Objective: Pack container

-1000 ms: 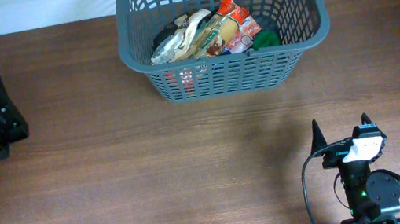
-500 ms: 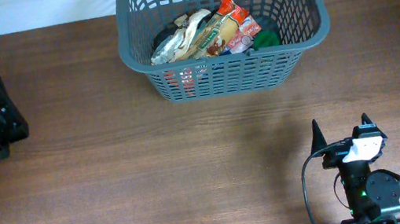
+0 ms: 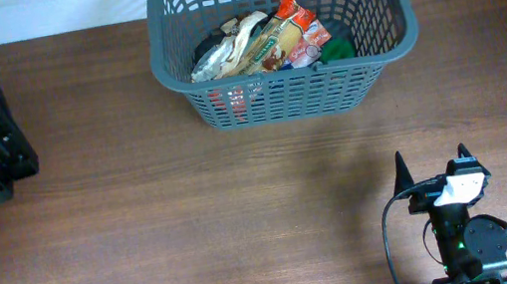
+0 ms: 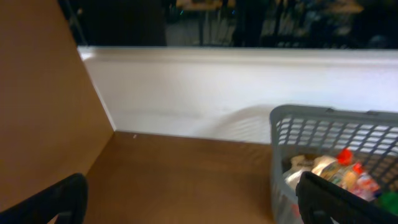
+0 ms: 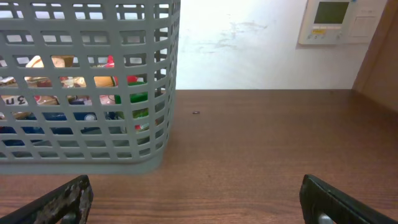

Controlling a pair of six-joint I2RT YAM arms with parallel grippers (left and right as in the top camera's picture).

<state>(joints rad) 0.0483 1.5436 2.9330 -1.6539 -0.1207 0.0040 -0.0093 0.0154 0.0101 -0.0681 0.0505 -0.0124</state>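
One container (image 3: 289, 97), several packets (image 3: 264, 46) inside; left claw (image 4: 193, 202), right claw (image 3: 432, 164) agape.

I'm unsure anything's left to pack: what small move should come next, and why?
Probably no further reach, just park: the packets sit inside the container, I see none outside it, and the left pincer and right pincer stand open, empty, well back from it.
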